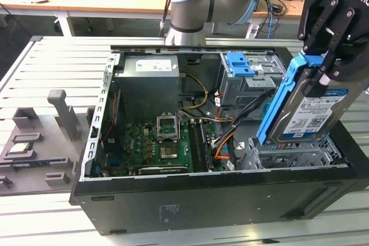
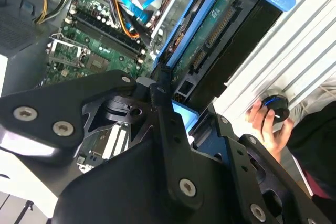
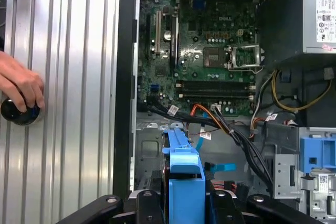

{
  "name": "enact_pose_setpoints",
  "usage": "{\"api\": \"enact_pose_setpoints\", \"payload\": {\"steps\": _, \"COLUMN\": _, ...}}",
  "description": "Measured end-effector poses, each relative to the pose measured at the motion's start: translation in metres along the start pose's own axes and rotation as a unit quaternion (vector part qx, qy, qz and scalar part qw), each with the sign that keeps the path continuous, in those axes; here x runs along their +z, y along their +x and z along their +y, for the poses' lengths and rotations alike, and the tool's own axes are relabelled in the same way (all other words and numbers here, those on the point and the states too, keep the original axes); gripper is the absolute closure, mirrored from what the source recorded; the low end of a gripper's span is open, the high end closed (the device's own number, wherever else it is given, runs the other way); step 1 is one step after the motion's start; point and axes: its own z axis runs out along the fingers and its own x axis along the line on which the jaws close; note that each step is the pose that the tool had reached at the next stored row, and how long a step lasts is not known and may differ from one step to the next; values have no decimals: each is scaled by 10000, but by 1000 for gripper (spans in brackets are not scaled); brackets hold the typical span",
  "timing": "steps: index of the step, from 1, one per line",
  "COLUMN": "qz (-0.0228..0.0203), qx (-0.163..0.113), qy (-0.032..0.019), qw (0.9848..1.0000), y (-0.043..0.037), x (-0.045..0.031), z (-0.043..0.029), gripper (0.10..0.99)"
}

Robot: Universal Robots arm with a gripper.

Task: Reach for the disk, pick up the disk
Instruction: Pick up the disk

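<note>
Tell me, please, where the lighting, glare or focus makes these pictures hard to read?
In the exterior view, even light; the disk held in the tool reads clearly, while the case front is dark. In the second wrist view, the tool's black body looms close and soft, and the table slats glare white. In the first wrist view, the slats shine and the motherboard sits dim.

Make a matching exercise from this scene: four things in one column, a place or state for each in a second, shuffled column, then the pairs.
Things
1. disk
2. gripper
3. hand
4. motherboard

Places or states
A. flat on the floor of the open computer case
B. resting on a black knob on the ribbed table
C. lifted and tilted above the drive cage
D. shut on the disk's blue rail

Pairs: 1-C, 2-D, 3-B, 4-A
</note>
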Motion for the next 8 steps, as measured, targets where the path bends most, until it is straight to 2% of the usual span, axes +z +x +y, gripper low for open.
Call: {"api": "enact_pose_setpoints", "payload": {"steps": 8, "qz": 0, "qx": 0, "qy": -1, "qw": 10000, "y": -1, "x": 9, "z": -5, "gripper": 718}}
